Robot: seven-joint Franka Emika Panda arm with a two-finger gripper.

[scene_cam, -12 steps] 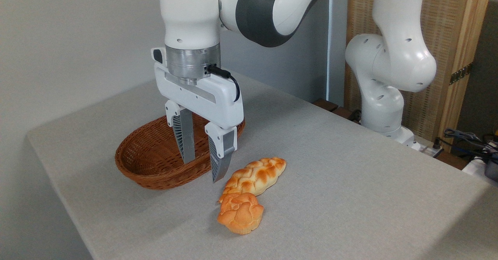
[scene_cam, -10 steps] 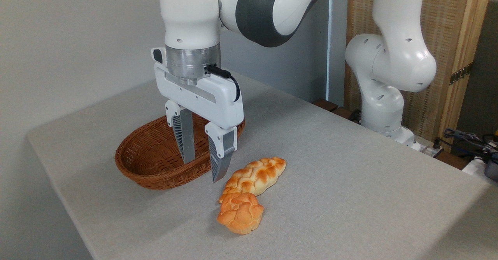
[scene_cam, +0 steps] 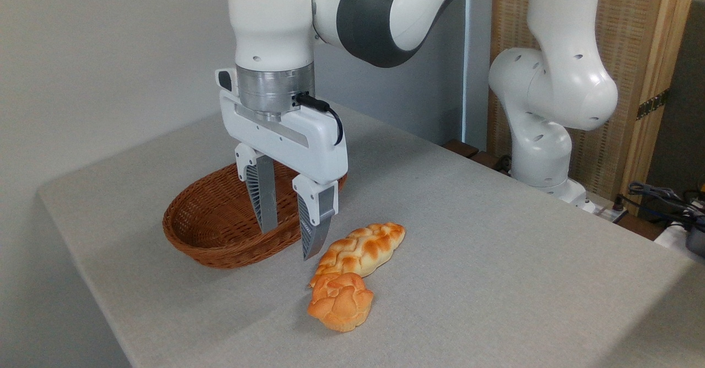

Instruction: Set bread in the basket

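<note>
Wicker basket [scene_cam: 220, 222], reddish-brown, sits on the grey table [scene_cam: 495, 258] with nothing in it. My gripper [scene_cam: 287, 244] hangs over its near right rim, fingers spread apart and holding nothing. Since half a second ago I have drifted a touch to the right and slightly lower; nothing else on the table has moved.

Bread [scene_cam: 340, 301], the small orange knotted bun, lies on the cloth in front and to the right of the basket, well clear of its rim. It is below and right of my fingertips, not touched.

Braided loaf [scene_cam: 363, 248], longer and paler gold, lies just behind the bun; its near end seems to touch the bun's top. My right finger [scene_cam: 314, 236] hangs just left of that loaf, between it and the basket.

Arm base [scene_cam: 542, 153] stands at the far right table edge, cables [scene_cam: 661, 197] beyond it.
</note>
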